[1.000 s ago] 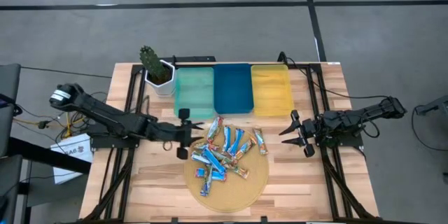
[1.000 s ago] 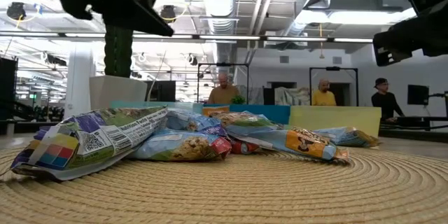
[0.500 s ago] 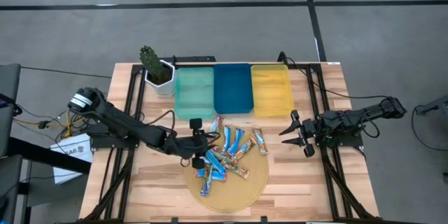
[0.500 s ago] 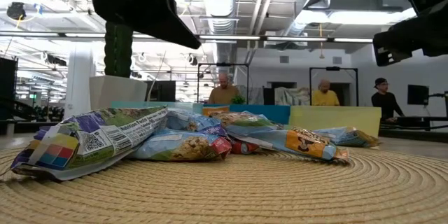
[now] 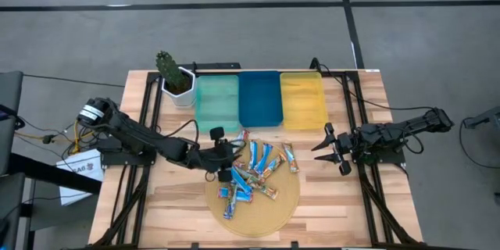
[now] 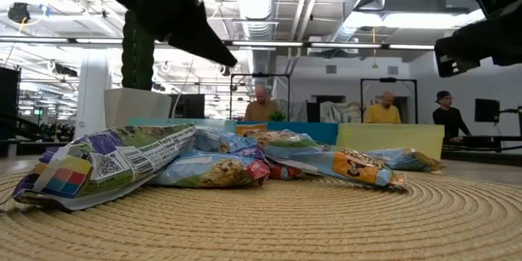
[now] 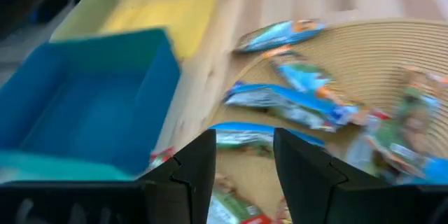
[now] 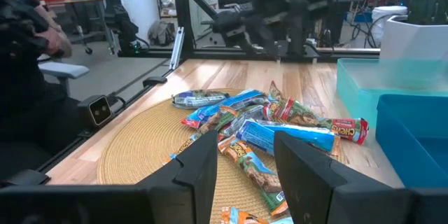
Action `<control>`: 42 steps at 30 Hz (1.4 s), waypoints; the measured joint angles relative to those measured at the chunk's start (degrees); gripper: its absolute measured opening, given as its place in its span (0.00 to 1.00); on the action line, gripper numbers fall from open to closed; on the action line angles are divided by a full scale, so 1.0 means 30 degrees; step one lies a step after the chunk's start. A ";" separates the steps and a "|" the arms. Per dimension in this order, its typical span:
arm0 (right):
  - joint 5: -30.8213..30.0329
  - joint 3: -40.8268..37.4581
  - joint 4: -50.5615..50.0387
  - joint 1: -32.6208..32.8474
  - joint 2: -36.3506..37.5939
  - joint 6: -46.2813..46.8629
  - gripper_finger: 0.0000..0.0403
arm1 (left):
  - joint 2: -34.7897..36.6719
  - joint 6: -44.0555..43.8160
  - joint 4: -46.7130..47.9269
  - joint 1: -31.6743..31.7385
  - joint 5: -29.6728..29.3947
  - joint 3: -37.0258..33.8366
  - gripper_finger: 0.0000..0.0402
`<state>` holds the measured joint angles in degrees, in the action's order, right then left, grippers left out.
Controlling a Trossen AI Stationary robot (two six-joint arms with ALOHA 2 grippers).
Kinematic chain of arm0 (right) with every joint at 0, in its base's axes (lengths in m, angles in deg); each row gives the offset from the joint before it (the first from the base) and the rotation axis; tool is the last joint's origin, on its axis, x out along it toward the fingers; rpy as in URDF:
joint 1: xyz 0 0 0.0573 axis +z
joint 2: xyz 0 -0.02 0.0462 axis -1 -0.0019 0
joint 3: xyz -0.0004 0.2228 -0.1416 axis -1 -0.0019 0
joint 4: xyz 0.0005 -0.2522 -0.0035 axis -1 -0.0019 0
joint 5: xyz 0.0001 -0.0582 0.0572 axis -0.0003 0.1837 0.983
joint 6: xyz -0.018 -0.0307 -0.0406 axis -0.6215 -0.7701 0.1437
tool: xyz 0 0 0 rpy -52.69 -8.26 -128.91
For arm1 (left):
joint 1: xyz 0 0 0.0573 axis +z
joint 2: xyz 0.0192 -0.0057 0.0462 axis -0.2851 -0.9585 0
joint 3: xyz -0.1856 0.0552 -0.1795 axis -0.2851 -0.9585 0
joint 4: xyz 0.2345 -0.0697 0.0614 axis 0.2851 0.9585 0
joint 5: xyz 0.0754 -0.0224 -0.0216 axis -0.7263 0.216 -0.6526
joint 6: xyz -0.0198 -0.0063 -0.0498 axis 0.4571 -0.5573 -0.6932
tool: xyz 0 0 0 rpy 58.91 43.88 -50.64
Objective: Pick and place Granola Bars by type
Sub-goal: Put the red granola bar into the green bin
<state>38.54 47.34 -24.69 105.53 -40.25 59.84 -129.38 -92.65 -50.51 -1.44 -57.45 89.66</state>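
I see the left gripper (image 5: 227, 155), jaws parted and empty, above the foil-wrapped granola bars (image 5: 254, 170) at the round woven mat's (image 5: 273, 207) left edge; the right gripper (image 5: 331, 148), also parted and empty, waits near the table's right edge.

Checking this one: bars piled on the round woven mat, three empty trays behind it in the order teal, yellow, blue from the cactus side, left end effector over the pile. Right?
Not quite. The high view shows the order from the cactus as teal tray, blue tray, then yellow tray. The rest holds: granola bars on the woven mat, left end effector over them.

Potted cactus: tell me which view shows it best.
High view: the whole potted cactus shows, beside the teal tray. The low view shows its stem and white pot partly behind the left arm; the right wrist view shows only its pot and lower stem.
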 joint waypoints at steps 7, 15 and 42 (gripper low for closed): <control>0.0000 -0.0001 0.0006 0.0006 0.0000 0.0000 0.33 | -0.1185 -0.3749 0.0543 0.2421 0.1457 -0.0007 0.34; -0.0006 -0.0001 0.0000 0.0000 -0.0007 0.0000 0.33 | -0.3068 -0.6293 0.0525 0.4448 0.4289 -0.0007 0.34; 0.0000 -0.0007 0.0000 0.0000 -0.0007 0.0000 0.33 | -0.3392 -1.0497 -0.0237 0.4641 0.2627 -0.0007 0.39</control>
<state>38.54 47.32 -24.69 105.53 -40.27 59.84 -139.56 -124.14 -51.22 12.49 -49.57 89.64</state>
